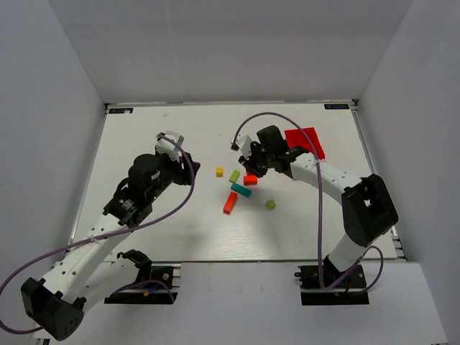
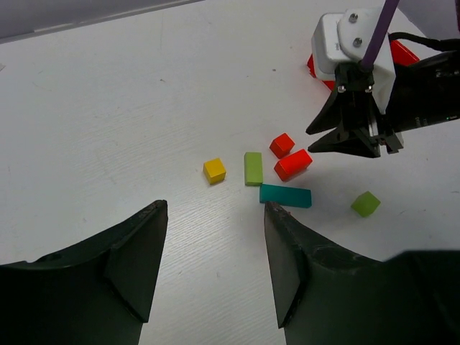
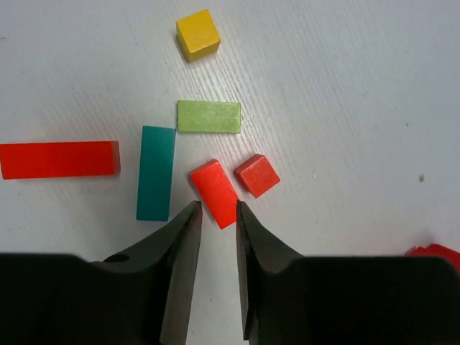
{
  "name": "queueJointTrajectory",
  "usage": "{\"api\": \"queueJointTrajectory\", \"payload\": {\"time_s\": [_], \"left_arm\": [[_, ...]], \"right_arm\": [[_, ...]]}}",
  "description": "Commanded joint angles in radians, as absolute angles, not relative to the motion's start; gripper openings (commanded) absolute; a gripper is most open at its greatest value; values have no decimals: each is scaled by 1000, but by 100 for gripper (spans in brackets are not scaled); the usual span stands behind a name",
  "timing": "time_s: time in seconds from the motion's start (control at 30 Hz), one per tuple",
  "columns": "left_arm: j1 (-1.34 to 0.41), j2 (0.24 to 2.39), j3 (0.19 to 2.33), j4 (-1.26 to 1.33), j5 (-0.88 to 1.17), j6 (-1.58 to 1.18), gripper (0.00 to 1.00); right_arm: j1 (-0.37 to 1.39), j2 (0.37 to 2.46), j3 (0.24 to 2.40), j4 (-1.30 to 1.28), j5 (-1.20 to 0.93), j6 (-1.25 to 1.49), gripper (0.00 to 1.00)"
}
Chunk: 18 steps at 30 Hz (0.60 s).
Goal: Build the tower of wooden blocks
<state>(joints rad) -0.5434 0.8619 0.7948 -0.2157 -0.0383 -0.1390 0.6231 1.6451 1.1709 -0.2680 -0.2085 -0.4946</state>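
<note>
The left pincer (image 2: 213,215) hangs over the bare worktop (image 1: 323,215) at 9 o'clock of the blocks, well apart from them. Its jaws are spread wide and hold nothing.

The tower's pieces lie loose in one layer near the middle of the worktop, none resting on another. In the top view the yellow cube (image 1: 219,172) is leftmost. Below it, at about 5 o'clock, lies the orange bar (image 1: 230,203), its long axis running from 1 to 7 o'clock. The green bar (image 1: 234,176) sits just beside the yellow cube at its 3 o'clock, with its long axis from about 2 to 8 o'clock. The teal bar (image 1: 241,190) lies between the green bar and the orange bar, its long axis from 10 to 4 o'clock. The red block (image 1: 250,180) lies near the teal bar's upper side, its long axis close to 3 to 9 o'clock. The wrist views show a small red cube (image 3: 256,175) just beside it.

The right pincer (image 3: 217,208) is over one end of the red block. Its jaws are parted by a narrow gap about as wide as the block, and they do not touch it.

The green cube (image 1: 270,204) sits alone at 4 o'clock of the group. A red bin (image 1: 305,141) lies at 1 o'clock, behind the right wrist.
</note>
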Motion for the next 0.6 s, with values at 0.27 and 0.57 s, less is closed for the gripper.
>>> {"api": "queueJointTrajectory", "payload": {"time_s": [0.27, 0.57], "left_arm": [[-526, 804, 759, -225, -40, -118, 66], [-526, 804, 750, -244, -40, -98, 66]], "right_arm": [[609, 1716, 1270, -326, -529, -1337, 45], [604, 1945, 1601, -728, -515, -1601, 54]]}}
